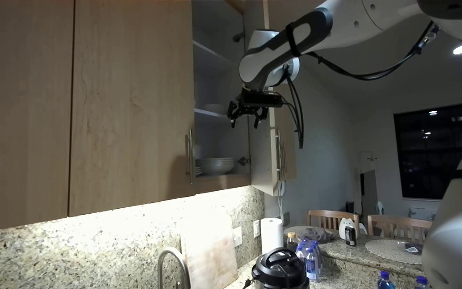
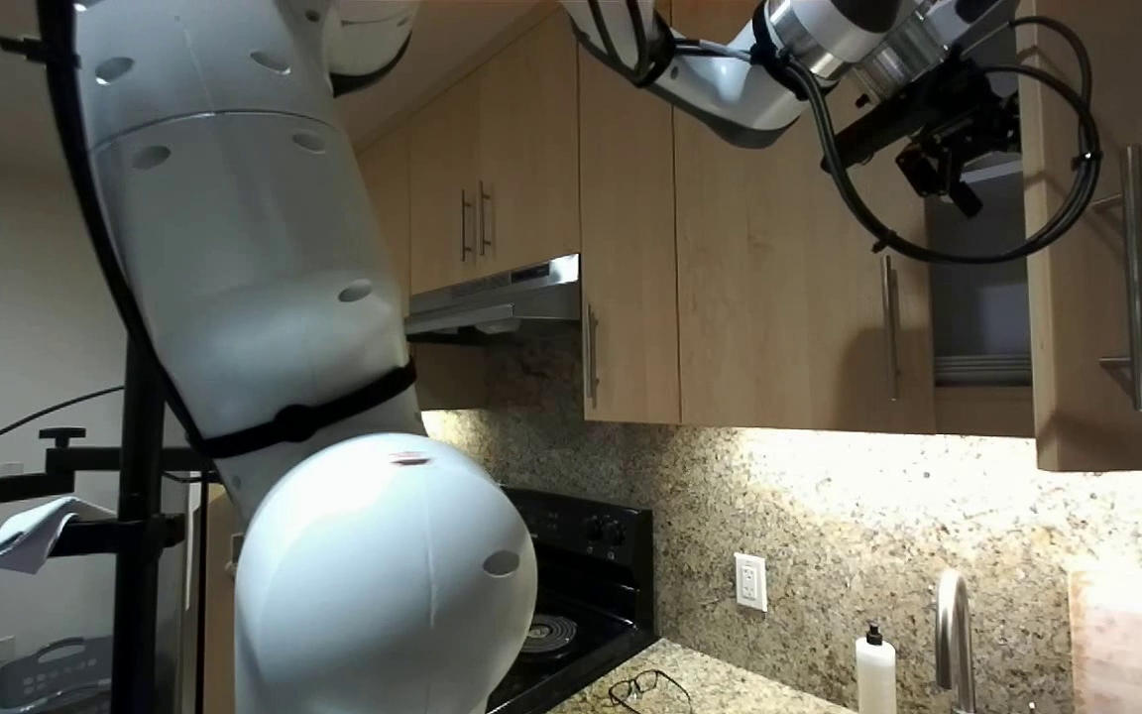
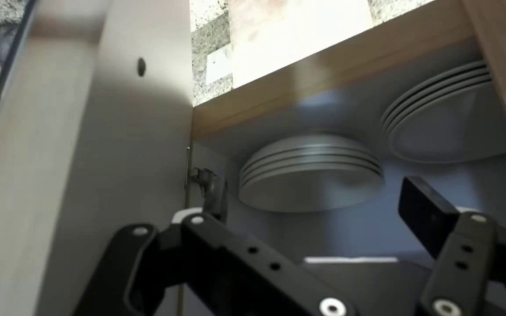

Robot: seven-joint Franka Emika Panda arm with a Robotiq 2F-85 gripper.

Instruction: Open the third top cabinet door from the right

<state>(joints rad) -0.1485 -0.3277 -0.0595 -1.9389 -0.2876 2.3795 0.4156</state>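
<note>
The door [image 1: 261, 158] is partly open. It is joined to the cabinet [image 1: 219, 141] on its right side, and its loose edge sticks out into the room. I think this is the third one from the right, but what is past it is partly hidden, so I can't count for sure. The left door [image 1: 134, 100] beside it is shut.

The fingers [image 3: 426, 215] are spread far apart with nothing between them. In an exterior view they point down, in front of the gap. There is just one arm [image 1: 347, 24], so it is the one to use.

What matters most now is that the door is just to the right of the fingers. Its inside face is turned to them. The handle [image 2: 1137, 288] is on the outside face, so the door comes between it and the fingers. The door's long way goes up and down, and so does the handle's. One finger looks very near the inside face, but I can't tell if it touches.

My guess is that the job is partly done. To open the door more, the fingers should push right on the inside face. Pushing by the loose edge should be easy, far from the hinge [image 3: 211, 188]. Going in too deep could bump the bowls [image 3: 310, 175] or plates [image 3: 455, 118].
</note>
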